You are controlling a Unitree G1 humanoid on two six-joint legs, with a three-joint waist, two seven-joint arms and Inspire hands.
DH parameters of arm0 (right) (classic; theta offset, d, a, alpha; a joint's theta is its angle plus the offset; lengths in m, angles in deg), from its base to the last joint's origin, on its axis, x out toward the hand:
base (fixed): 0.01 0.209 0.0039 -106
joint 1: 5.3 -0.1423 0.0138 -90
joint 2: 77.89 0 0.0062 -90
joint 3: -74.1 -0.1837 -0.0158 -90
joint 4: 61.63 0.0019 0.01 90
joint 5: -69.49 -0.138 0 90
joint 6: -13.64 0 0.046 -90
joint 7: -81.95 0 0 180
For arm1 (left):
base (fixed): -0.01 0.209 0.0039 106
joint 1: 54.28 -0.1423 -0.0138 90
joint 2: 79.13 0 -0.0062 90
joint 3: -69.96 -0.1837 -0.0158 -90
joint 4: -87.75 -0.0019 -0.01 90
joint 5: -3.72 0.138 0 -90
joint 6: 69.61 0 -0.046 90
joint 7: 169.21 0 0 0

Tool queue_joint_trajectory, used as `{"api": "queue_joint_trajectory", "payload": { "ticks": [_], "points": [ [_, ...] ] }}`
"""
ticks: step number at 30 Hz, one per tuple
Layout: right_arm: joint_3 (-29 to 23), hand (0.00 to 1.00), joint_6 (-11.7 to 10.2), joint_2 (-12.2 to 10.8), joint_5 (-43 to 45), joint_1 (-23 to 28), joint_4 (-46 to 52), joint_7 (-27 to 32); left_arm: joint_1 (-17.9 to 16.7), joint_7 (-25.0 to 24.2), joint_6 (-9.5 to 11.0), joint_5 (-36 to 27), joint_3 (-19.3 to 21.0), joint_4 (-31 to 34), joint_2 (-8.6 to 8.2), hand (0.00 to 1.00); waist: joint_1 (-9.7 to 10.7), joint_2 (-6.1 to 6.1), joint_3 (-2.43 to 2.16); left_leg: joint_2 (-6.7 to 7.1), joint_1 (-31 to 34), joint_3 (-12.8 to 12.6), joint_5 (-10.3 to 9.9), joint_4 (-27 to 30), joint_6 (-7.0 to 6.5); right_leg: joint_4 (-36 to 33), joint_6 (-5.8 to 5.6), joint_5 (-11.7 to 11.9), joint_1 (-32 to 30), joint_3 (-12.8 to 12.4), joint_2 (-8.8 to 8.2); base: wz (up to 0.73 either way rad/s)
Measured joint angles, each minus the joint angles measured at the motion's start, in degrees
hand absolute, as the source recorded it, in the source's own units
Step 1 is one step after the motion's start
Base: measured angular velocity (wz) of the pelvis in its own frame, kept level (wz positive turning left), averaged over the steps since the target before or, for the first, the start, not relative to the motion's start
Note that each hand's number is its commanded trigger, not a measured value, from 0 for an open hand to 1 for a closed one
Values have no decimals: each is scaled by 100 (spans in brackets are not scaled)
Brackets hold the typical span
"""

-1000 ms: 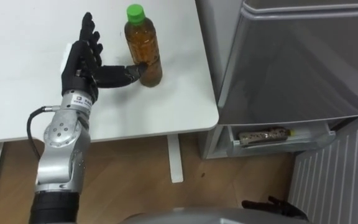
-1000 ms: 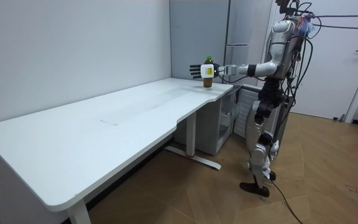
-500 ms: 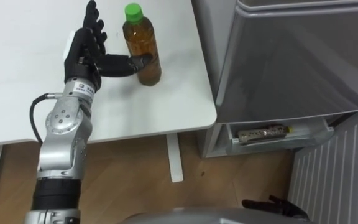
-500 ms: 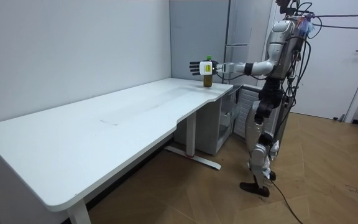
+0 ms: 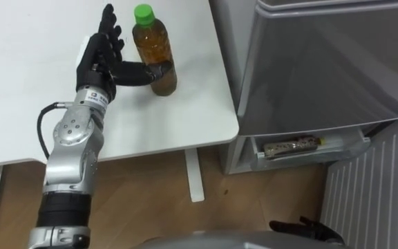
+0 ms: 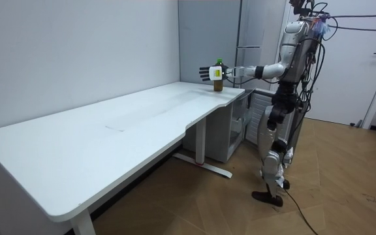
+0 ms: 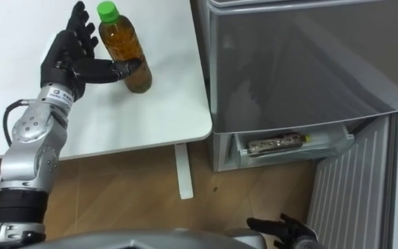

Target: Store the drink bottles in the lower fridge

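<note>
The white counter [image 5: 185,124] takes up the left of the eye views. Just beside its right edge stands the grey fridge [image 5: 323,69]. Low in the fridge, a white tray [image 5: 354,146] sits exposed, next to a white ribbed panel [image 5: 372,200].

The room view gives the stance. The robot stands upright on the wooden floor at the counter's far corner, in front of the fridge. Its left arm is stretched out level over the counter top.

The tea bottle [image 5: 154,52] stands upright on the counter near the edge that faces the fridge. Its green cap [image 5: 143,12] is on. The left hand [image 5: 99,59] is just to the bottle's left, with the fingers straight, spread wide and pointing away from the robot. The eye views show the contact plainly: the thumb [image 5: 140,71] reaches across and its tip touches the lower part of the bottle's side. The fingers themselves are apart from the bottle and nothing is curled round it.

From the room view's side angle the bottle reads as a small upright shape, just past the outstretched hand.

A second bottle [image 5: 292,146] lies on its side in the white tray. The right hand [image 5: 302,227] is at the bottom edge of the eye views, near the ribbed panel, and it is wide open.
</note>
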State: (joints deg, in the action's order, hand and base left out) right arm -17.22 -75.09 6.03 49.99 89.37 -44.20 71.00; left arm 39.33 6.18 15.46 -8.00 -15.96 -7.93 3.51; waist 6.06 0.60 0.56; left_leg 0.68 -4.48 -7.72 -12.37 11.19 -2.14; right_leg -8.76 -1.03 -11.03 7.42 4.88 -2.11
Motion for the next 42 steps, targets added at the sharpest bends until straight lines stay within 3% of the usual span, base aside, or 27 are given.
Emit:
{"api": "queue_joint_trajectory", "payload": {
  "ticks": [4,8,23,33,36,38,39,40,41,42],
  "points": [
    [-1,0,-1,1,1,-32,-1,93,27,-25,0,0,-5,-19,19,0,30,54,14,0,-6,-4,0,-8,0,1,0,0,-9,1,0,0],
    [1,0,-2,19,0,-38,-8,230,76,-152,-2,-46,-8,-110,38,0,29,118,-1,4,-15,-17,2,-27,3,2,0,0,-8,21,4,0],
    [3,0,0,26,85,-152,-117,450,352,-277,-8,-515,-220,-117,155,0,62,189,21,0,-16,-63,4,-40,6,3,0,0,-44,-12,9,-1],
    [11,0,7,26,225,-248,-128,458,352,-436,-8,-698,-215,-124,159,0,146,175,29,-2,-6,-79,4,-52,6,1,0,0,-54,-25,11,0],
    [9,0,14,11,231,-247,-126,446,352,-548,-8,-904,-207,-132,159,0,133,134,46,-2,-7,-82,4,-57,6,0,0,0,-62,-26,13,0],
    [9,0,79,-6,230,-243,-114,413,352,-629,-14,-903,-206,-177,158,0,130,88,29,-3,-5,-90,4,-58,6,0,0,0,-72,-27,14,0],
    [9,0,103,-9,230,-246,-111,401,352,-631,-21,-903,-206,-180,158,7,130,75,27,-4,-4,-90,4,-58,6,-1,0,0,-75,-29,14,0],
    [8,0,132,-13,230,-247,-108,389,352,-635,-29,-903,-205,-180,158,22,129,50,20,-3,1,-95,4,-58,6,-1,0,0,-81,-32,15,0],
    [8,0,133,-18,231,-247,-109,389,352,-641,-50,-899,-205,-181,159,53,124,39,14,-2,0,-97,4,-58,6,-3,0,0,-82,-38,15,0],
    [9,0,133,-19,230,-247,-110,389,352,-644,-59,-897,-205,-184,159,62,123,35,12,-1,-2,-99,4,-58,6,-3,0,0,-80,-43,14,0]
  ]
}}
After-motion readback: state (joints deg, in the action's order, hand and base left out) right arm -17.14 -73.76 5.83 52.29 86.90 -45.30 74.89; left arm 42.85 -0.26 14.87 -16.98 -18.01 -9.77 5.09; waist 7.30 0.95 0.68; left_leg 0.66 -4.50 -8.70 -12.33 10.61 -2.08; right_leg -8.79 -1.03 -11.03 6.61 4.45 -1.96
